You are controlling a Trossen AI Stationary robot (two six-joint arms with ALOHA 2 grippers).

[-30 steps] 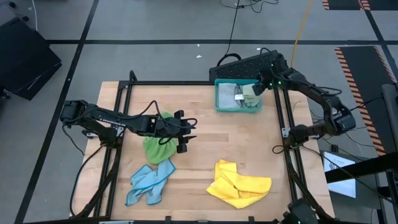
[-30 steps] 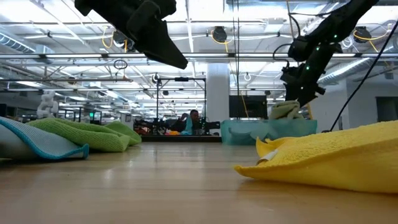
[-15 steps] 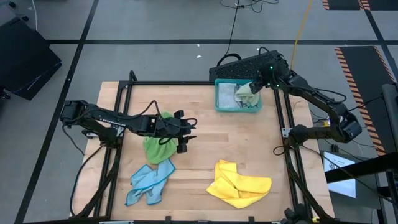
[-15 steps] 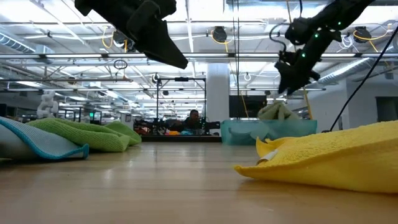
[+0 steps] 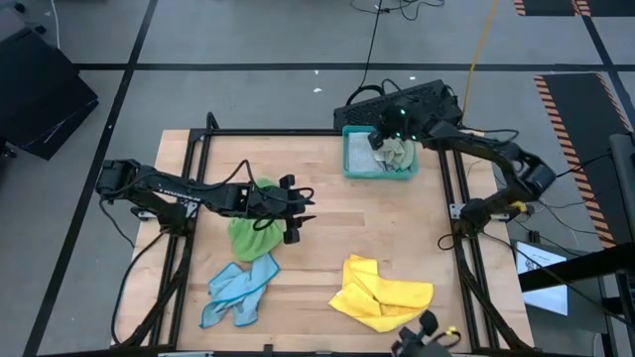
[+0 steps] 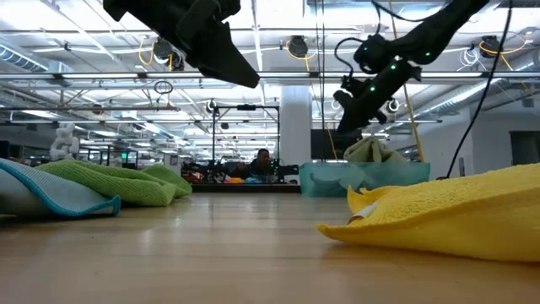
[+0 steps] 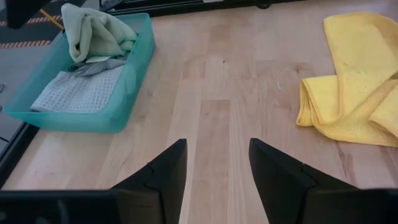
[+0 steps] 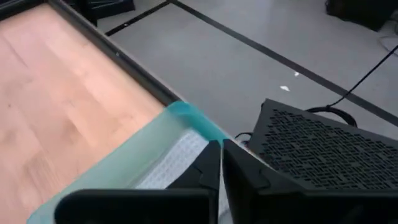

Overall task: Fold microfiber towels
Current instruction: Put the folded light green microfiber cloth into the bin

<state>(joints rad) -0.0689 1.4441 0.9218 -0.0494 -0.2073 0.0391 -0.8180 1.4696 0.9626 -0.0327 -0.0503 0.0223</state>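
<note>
- The left hand (image 5: 294,210) is seen held high over the bench, its fingers just to the right of the bright green towel (image 5: 254,234), well to the left of the teal tray (image 5: 349,165); its fingers (image 7: 163,176) are parted with bare bench (image 7: 211,143) between them and nothing is held. No change is seen in it over the last second.
- The light blue towel (image 5: 238,293) lies crumpled at the near left of the bench, far from the tray, and the yellow towel (image 5: 382,293) lies bunched nearer the front edge, well in front of the tray; neither has been shifted.
- The pale green towel (image 5: 398,153) has been left draped in the right end of the tray, on top of a grey towel (image 7: 74,93) lying flat on the tray's floor.
- The right hand (image 5: 381,139) has been swung leftward over the tray's back rim, away from the pale green towel, and its fingers (image 8: 208,168) have been clenched shut on nothing.
- From this it is judged that one towel has been delivered to the tray and released, so that the right arm is freed for the next cloth; three towels are left unfolded on the bench.
</note>
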